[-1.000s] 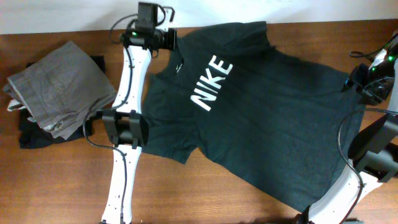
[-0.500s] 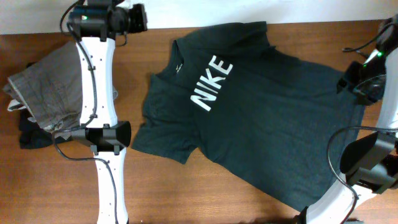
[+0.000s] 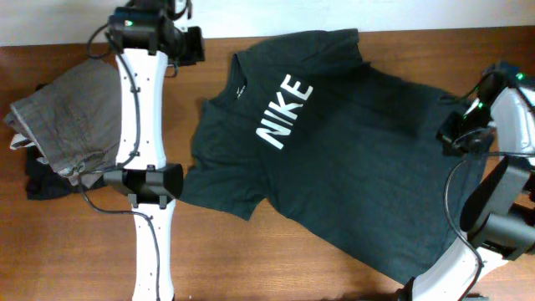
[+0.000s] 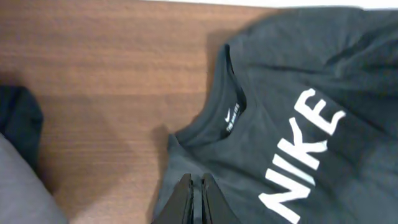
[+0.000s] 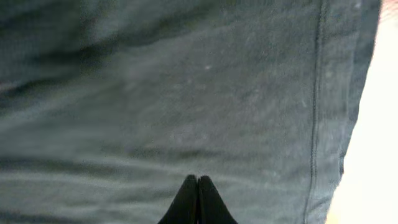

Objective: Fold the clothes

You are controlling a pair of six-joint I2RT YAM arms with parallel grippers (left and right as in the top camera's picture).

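Observation:
The clothes, a dark charcoal T-shirt (image 3: 334,142) with white NIKE lettering, lie spread flat across the wooden table (image 3: 276,251), collar toward the back left. My left gripper (image 3: 199,45) hovers over bare wood just left of the collar, shut and empty. In the left wrist view its fingertips (image 4: 197,182) point at the shoulder of the T-shirt (image 4: 298,93). My right gripper (image 3: 453,139) is over the shirt's right side near the hem, shut. The right wrist view shows its tips (image 5: 197,180) pressed together over the T-shirt (image 5: 186,93), with no fabric visibly between them.
Folded grey trousers (image 3: 75,117) rest on a black folded garment (image 3: 42,180) at the table's left, beside the left arm. Both appear at the left edge of the left wrist view, the trousers (image 4: 18,199) below the black garment (image 4: 18,118). The shirt's stitched hem (image 5: 317,93) runs along the right.
My left arm swung away from the collar to the left, then eased back right. My right gripper moved left over the shirt's hem area and went from open to shut.

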